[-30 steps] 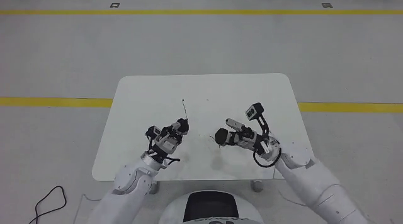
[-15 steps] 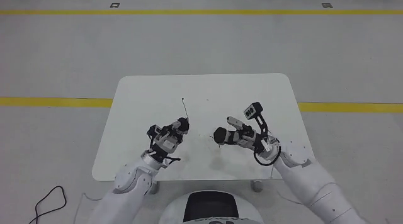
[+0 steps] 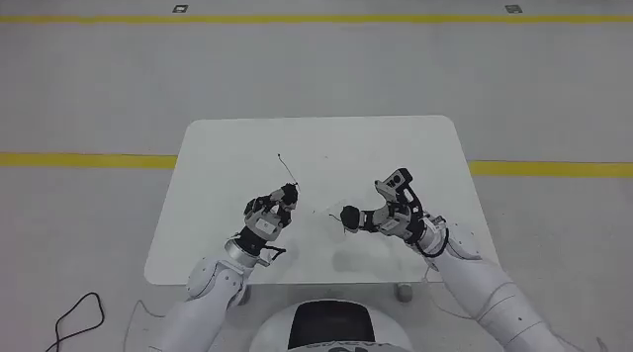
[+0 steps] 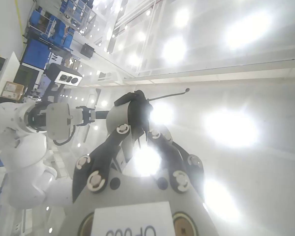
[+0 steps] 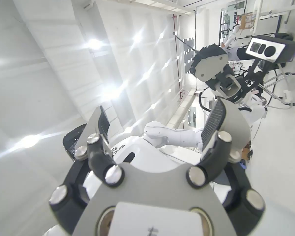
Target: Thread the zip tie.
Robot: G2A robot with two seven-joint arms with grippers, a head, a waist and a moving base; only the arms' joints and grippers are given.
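A thin black zip tie sticks up from my left gripper, which is shut on its lower end above the table's front middle. In the left wrist view the zip tie pokes out past the closed left gripper, ending in a small head. My right gripper hovers a short way to the right, pointing at the left one. Its fingers stand wide open with nothing between them. Beyond them I see the left gripper holding the zip tie.
The white table lies bare around both arms. Beyond it there is grey floor with yellow lines.
The left gripper has tilted, swinging the zip tie's free end to the left. The right wrist has turned and its camera mount has dropped lower, while the gripper stays near the same spot.
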